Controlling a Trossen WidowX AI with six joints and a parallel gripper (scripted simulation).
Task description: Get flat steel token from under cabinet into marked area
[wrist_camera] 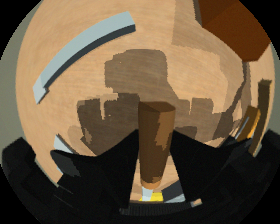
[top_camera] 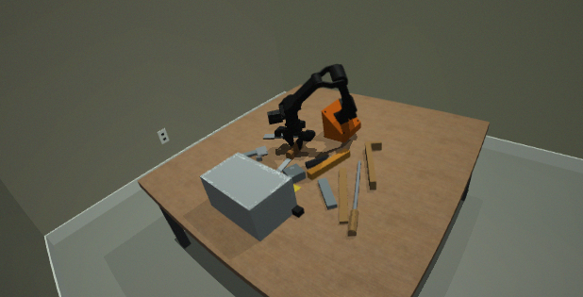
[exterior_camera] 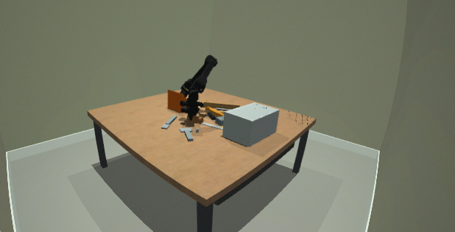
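Note:
The wooden handle (top_camera: 291,153) (exterior_camera: 199,119) (wrist_camera: 157,150) of a tool lies low over the table. Its pale flat blade (top_camera: 284,165) (exterior_camera: 212,126) points toward the grey cabinet (top_camera: 271,195) (exterior_camera: 250,123); the cabinet hides where the blade ends in the top view. My gripper (top_camera: 295,146) (exterior_camera: 191,118) (wrist_camera: 152,132) points down and is shut on the handle, one finger on each side. A yellow patch (top_camera: 296,188) (wrist_camera: 151,197) shows beside the cabinet, mostly hidden. The steel token is not visible, and the vent slots face away from the top and exterior views.
A grey block (top_camera: 295,173), a black piece (top_camera: 316,161) and an orange bar (top_camera: 328,164) lie near the blade. A black cube (top_camera: 297,211) is beside the cabinet. A grey T-shaped piece (exterior_camera: 188,133) and a grey bar (exterior_camera: 169,122) (wrist_camera: 86,45) lie on the other side.

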